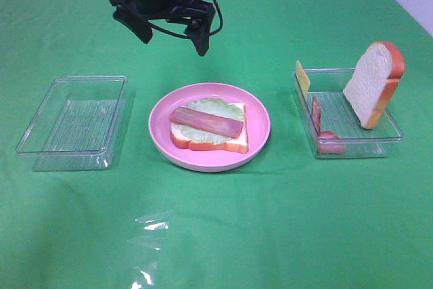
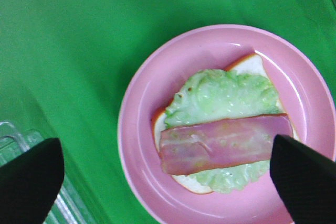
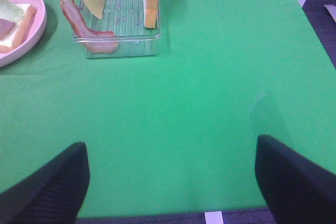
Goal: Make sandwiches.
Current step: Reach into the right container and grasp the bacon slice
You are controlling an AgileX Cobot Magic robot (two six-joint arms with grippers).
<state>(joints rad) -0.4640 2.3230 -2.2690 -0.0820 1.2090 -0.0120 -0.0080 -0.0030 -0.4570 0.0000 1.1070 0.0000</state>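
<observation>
half-built toy sandwich, a white square bread slice with orange-brown crust under pale green lettuce and one pink-red bacon strip, lies on round pink plate mid green cloth desk. black left pincer hangs spread wide, holding nothing, above the plate's far side; black right pincer is also wide, gripping nothing, close to a desk edge. clear plastic tray sits toward the left edge, second clear tray toward the right edge with leaning white bread slice, yellow cheese slice and spare bacon strip on its left wall.
</observation>
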